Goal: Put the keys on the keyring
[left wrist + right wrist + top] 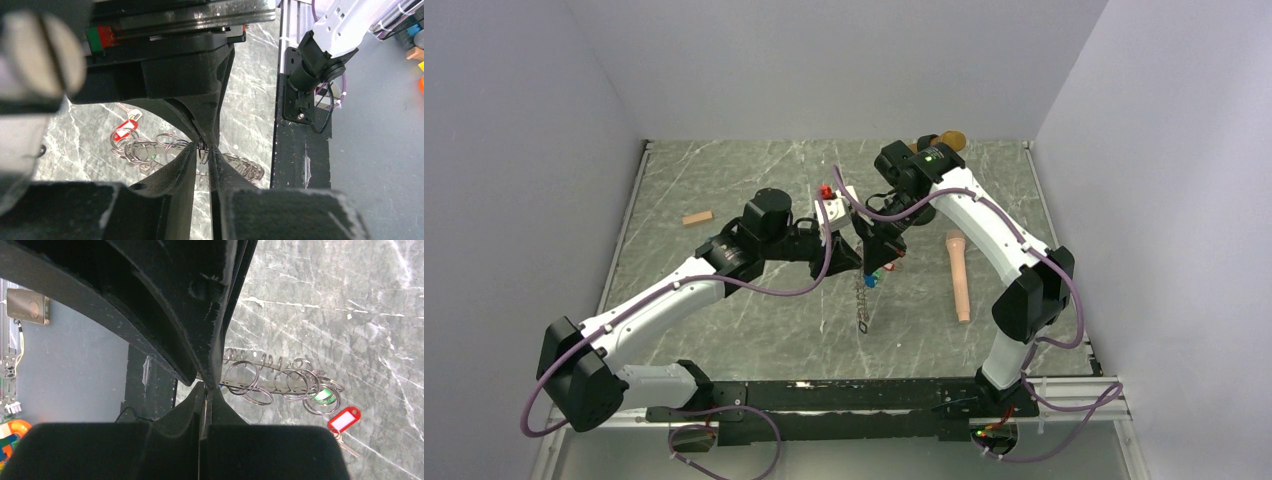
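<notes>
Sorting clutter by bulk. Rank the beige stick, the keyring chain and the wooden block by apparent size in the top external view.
1. beige stick
2. keyring chain: shorter and thinner, but it is lifted nearer the camera, so this rank is unsure
3. wooden block

Robotics lab cell: marble-look worktop point(754, 330) boxed in by plain pale walls point(824, 60), two cabled arms point(664, 300) on a black rail point(844, 400).

The top camera sits high behind the left arm point(659, 300) and right arm point(999, 235), looking down over the whole table point(754, 330). Each wrist camera looks closely past its own fingers point(180, 165) at the tabletop. Both wrist views share the chain of rings point(260, 380) and the red tag point(345, 419).
</notes>
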Controlling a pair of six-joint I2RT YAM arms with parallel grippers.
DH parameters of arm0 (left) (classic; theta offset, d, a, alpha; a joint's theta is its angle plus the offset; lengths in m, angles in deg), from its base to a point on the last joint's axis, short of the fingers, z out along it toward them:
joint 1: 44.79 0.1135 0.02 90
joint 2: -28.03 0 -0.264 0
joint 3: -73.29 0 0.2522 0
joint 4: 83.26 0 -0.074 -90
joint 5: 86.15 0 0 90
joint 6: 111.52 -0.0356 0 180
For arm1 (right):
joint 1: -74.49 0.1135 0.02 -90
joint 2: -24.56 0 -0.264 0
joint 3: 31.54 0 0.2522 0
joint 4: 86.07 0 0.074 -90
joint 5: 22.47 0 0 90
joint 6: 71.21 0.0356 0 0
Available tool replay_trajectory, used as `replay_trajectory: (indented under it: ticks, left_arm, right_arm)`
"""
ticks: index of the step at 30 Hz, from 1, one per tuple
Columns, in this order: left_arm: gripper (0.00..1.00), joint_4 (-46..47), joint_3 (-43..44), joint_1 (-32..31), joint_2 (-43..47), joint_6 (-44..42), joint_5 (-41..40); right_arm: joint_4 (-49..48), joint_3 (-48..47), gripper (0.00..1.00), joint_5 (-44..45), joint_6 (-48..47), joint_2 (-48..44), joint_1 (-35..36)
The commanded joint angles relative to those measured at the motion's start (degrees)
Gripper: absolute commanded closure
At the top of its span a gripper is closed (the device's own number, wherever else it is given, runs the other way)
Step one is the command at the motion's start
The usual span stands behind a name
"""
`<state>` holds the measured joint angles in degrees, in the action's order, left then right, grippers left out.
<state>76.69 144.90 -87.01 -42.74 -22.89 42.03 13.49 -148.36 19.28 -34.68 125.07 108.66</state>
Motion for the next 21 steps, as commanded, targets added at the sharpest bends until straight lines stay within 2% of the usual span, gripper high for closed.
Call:
replay_trajectory:
  ticks: [1, 11, 21]
  left_arm:
    - [0.79, -3.6, 2.4, -0.9, -0.7, -2.1, -1.2]
    - [0.78, -0.2, 0.6, -0.9, -0.2, 0.3, -0.6]
    - [0.73, 9.2, -6.4, 2.3, 5.0, 6.7, -0.3]
  right_arm:
    - [-0.2, -2.3, 1.0, -2.0, -1.0, -0.1, 0.9]
    - [-1.4, -2.3, 1.0, -3.2, 0.6, 0.0, 0.8]
    - [-2.9, -0.1, 1.0, -3.9, 1.3, -1.3, 0.7]
